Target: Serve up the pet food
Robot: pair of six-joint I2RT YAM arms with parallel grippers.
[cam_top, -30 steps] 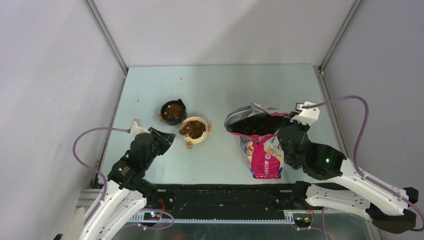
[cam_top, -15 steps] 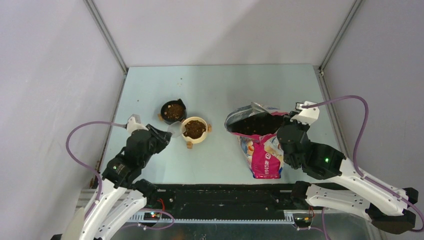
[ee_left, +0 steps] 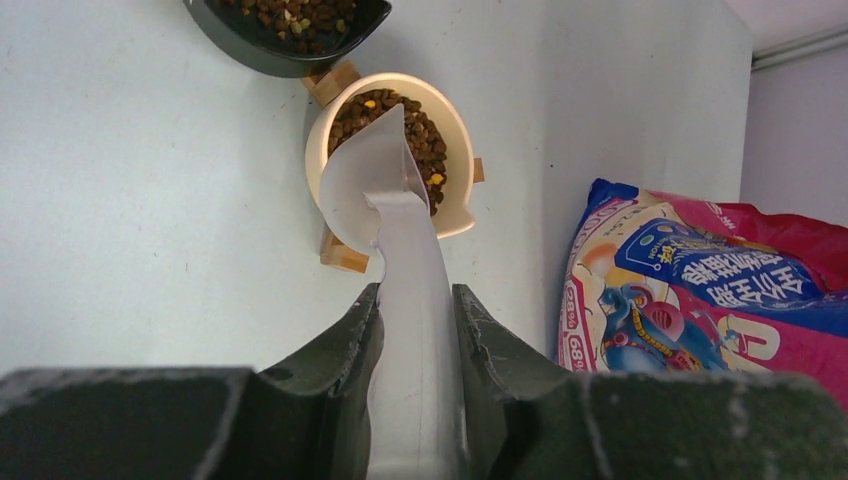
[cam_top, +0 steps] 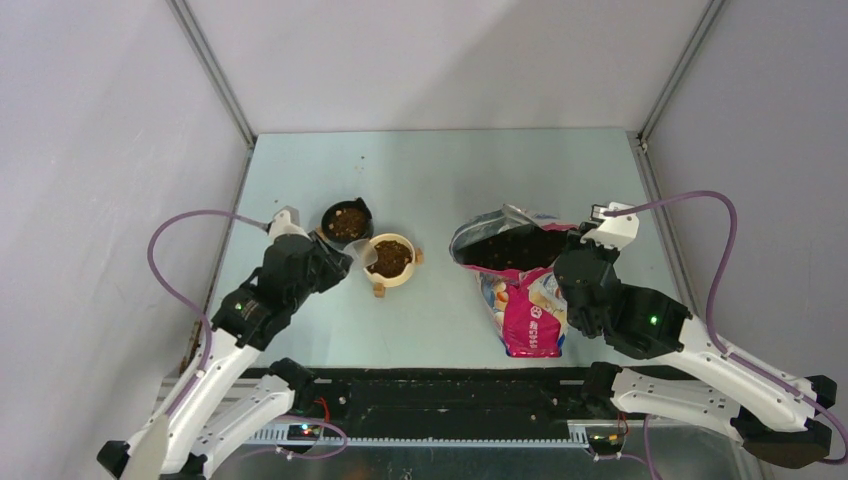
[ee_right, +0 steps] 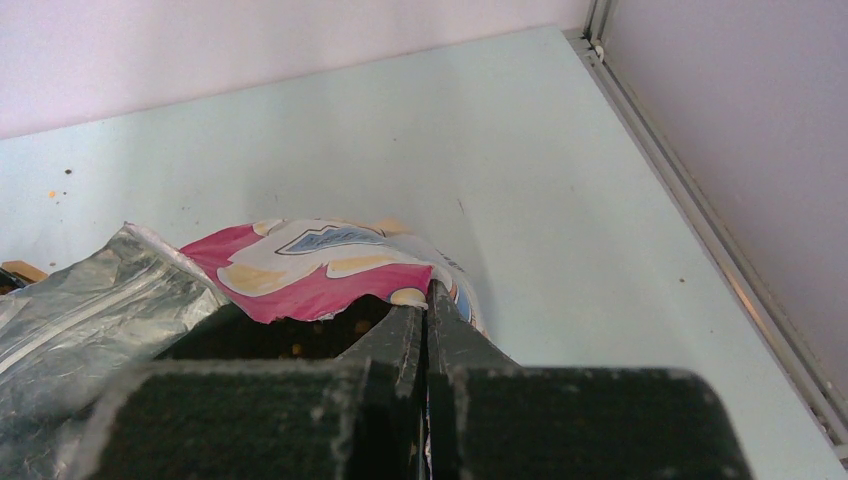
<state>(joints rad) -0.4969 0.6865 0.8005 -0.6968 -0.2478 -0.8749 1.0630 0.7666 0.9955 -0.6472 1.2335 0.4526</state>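
My left hand squeezes one clear plastic scoop. Just past it, one round cream bowl and one round black bowl hold tiny brown pet food. My right hand pinches one shiny bag.
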